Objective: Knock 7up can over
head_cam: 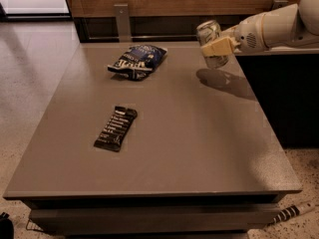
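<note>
The 7up can (210,36) is silver-white with a silver top. It hangs slightly tilted above the table's far right part, clear of the grey tabletop (189,133), and its shadow lies on the surface just below it. My gripper (218,48) reaches in from the right on a white arm (271,29). Its cream fingers (217,47) are closed around the can's lower half.
A blue crisp bag (138,60) lies at the table's far middle. A black snack bar (116,128) lies left of centre. A wooden wall with metal brackets (122,21) runs behind the table. The table's right edge drops to a dark gap and speckled floor.
</note>
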Robot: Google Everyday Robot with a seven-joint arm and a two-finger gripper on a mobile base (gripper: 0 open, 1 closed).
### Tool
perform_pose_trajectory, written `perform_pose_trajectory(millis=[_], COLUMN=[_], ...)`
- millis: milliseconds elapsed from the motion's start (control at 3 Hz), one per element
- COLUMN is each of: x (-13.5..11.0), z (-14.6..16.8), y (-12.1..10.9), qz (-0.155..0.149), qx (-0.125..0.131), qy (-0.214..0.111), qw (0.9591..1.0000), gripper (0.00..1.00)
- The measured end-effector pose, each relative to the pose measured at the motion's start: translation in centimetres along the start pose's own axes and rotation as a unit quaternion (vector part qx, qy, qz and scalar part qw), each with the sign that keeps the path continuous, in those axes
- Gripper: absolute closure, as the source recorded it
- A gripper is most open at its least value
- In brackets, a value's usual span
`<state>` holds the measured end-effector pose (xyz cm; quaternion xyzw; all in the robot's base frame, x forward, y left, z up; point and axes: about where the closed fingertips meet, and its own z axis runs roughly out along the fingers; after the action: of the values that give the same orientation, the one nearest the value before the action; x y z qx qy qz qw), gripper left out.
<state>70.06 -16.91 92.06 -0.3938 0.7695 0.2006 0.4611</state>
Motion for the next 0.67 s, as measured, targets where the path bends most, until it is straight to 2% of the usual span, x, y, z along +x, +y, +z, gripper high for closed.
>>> perform_pose_trajectory(millis=[333, 667], x=[1.9, 3.0], z=[0.4, 0.8], y=[1.0, 1.5], qz=[0.003, 0.001], qx=[0.013, 0.008], qy=[0.054, 0.11], qw=[0.9985, 0.9939], gripper=[1.0, 1.0])
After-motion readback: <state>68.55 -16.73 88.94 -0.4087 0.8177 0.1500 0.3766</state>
